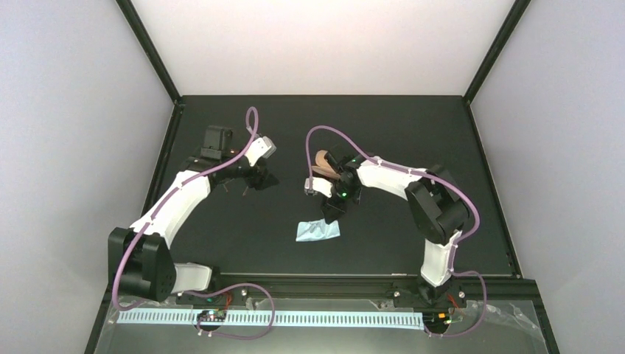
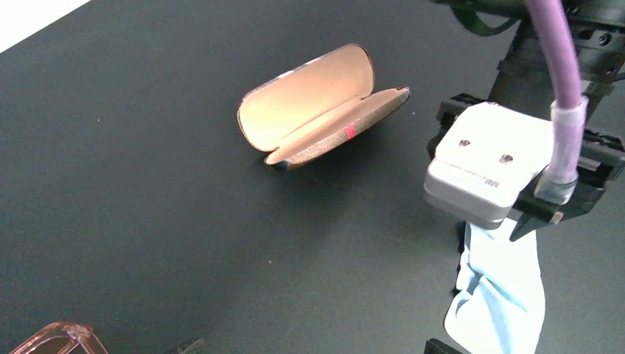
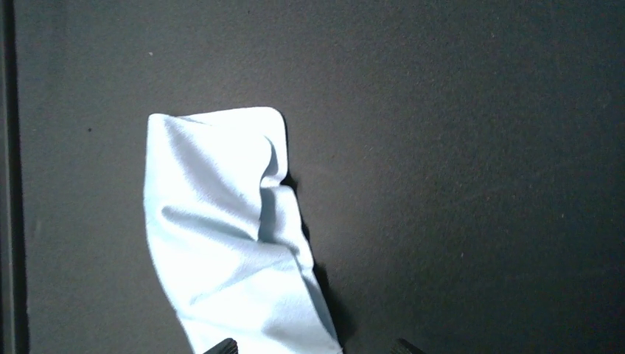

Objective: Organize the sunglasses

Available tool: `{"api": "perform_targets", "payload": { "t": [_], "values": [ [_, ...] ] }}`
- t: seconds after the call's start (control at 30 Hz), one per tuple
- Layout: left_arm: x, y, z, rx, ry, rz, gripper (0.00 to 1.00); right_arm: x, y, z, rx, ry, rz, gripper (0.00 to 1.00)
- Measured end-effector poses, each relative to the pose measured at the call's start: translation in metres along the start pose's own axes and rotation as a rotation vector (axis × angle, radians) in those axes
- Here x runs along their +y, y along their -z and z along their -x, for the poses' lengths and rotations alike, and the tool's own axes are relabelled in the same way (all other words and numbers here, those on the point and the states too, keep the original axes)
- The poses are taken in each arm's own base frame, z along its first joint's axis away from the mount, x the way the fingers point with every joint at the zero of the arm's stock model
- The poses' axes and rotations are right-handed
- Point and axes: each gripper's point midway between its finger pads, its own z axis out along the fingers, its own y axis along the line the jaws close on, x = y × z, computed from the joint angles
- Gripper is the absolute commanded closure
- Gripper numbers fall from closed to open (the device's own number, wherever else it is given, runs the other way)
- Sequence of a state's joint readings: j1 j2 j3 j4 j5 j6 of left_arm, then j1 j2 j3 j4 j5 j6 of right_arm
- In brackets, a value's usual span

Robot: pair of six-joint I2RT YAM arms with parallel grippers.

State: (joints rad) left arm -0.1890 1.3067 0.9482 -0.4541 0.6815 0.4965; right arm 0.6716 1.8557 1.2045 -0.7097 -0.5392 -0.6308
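Right gripper [image 3: 313,346] hangs half-open and empty over the cloth [image 3: 221,236], so you're probably fetching it for the open case [image 2: 324,103]. Sunglasses [image 2: 55,339] sit by your left gripper [image 1: 254,179], jaws wide; can't tell if they're held.

Matte black worktop [image 1: 221,243], flat, walled on three sides. Oblong brown hard case [image 2: 317,110] with pale stripes lies open toward far middle, tan lining up. Small light-blue cloth [image 3: 221,236] lies crumpled nearer front edge, apart from case. Translucent reddish-brown sunglasses [image 2: 55,338]: only corner shows in left wrist view; contact with worktop unclear.
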Motion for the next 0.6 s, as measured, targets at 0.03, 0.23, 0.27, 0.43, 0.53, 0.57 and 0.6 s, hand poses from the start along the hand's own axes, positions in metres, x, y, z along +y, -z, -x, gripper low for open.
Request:
{"api": "perform_targets", "payload": {
  "t": [0.03,0.23,0.27,0.43,0.53,0.57,0.6],
  "values": [
    [0.0,0.0,0.0,0.0,0.0,0.0,0.22,-0.001,-0.002,0.001,0.005,0.005,0.0,0.45],
    [-0.002,0.0,0.0,-0.004,0.001,-0.01,0.21,0.0,-0.017,0.001,0.058,0.046,0.019,0.59],
    [-0.002,0.0,0.0,-0.004,0.002,-0.012,0.21,0.002,-0.019,-0.001,0.071,0.052,0.024,0.63],
    [-0.003,0.0,0.0,-0.007,0.003,-0.02,0.21,0.008,-0.021,-0.007,0.103,0.076,0.04,0.81],
    [-0.004,-0.001,0.0,-0.008,0.003,-0.022,0.21,0.009,-0.021,-0.008,0.108,0.087,0.046,0.9],
    [-0.004,-0.001,-0.001,-0.008,0.004,-0.024,0.21,0.01,-0.021,-0.009,0.11,0.086,0.048,0.92],
    [-0.004,-0.001,-0.001,-0.008,0.005,-0.025,0.21,0.01,-0.021,-0.009,0.11,0.089,0.049,0.93]
  ]
}}
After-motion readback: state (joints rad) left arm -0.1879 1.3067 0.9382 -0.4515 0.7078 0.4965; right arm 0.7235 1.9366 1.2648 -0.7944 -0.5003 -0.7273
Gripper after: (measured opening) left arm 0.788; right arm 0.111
